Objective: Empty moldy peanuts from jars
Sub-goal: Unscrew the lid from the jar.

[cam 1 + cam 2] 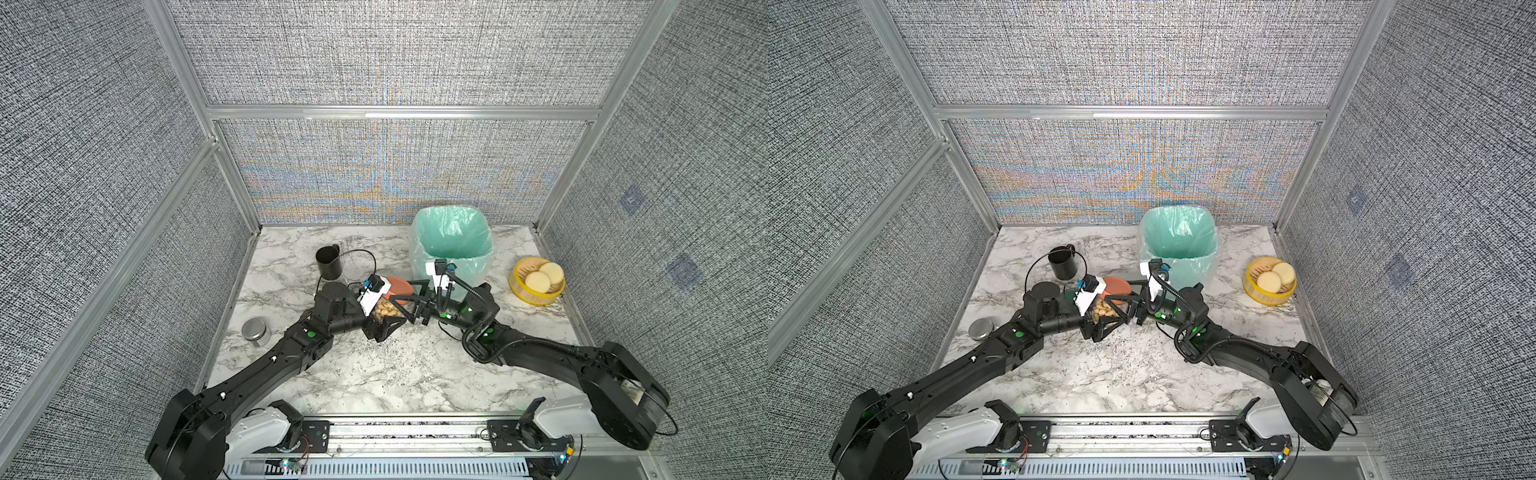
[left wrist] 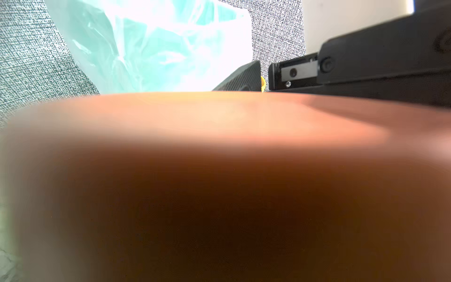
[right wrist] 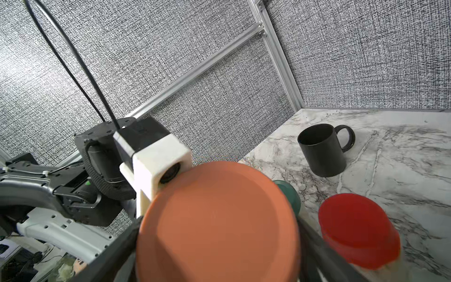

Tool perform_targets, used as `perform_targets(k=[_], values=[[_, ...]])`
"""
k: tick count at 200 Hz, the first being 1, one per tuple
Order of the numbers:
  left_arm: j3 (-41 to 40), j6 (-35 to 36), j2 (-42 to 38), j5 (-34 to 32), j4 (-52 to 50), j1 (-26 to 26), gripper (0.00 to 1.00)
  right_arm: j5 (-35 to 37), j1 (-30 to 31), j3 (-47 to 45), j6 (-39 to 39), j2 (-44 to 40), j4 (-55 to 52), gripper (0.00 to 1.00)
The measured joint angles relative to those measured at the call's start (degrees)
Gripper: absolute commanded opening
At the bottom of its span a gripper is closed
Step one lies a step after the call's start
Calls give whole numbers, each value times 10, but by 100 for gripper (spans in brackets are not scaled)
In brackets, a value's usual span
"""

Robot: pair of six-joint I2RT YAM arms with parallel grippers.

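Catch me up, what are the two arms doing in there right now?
The left gripper is shut on a clear jar full of peanuts, in front of the lined bin. The right gripper has its fingers on either side of that jar's terracotta lid, which is still on; whether they have clamped it is unclear. The bin looks empty. A red-lidded jar stands nearby on the table, and a green lid peeks out beside it.

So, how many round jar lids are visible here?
4. The terracotta-orange lid tops the clear plastic jar in the left gripper; the dark green lid is partly hidden by it; the red lid stands beside them. A silver one tops a jar at the left of the table.
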Motion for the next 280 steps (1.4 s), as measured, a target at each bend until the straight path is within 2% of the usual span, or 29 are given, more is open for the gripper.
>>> perform_targets(k=[44, 90, 152, 167, 190, 211, 232, 280], values=[[0, 0, -3, 24, -5, 0, 0, -50, -23, -21, 1, -1, 42, 76], [5, -5, 2, 88, -16, 2, 0, -192, -79, -27, 21, 27, 137, 74], [25, -12, 21, 152, 2, 6, 0, -311, -107, 22, 17, 75, 217, 76], [26, -18, 27, 163, 4, 5, 0, -334, -120, 27, 41, 100, 271, 76], [24, -22, 29, 153, -1, 6, 0, -365, -142, 38, 127, 146, 340, 74], [21, -21, 28, 149, -12, 6, 0, -374, -149, 48, 171, 152, 350, 74], [21, -11, 23, 150, -11, 6, 0, -375, -150, 50, 176, 138, 350, 74], [21, 5, 15, 153, -16, 8, 0, -355, -166, 51, 104, 68, 313, 74]])
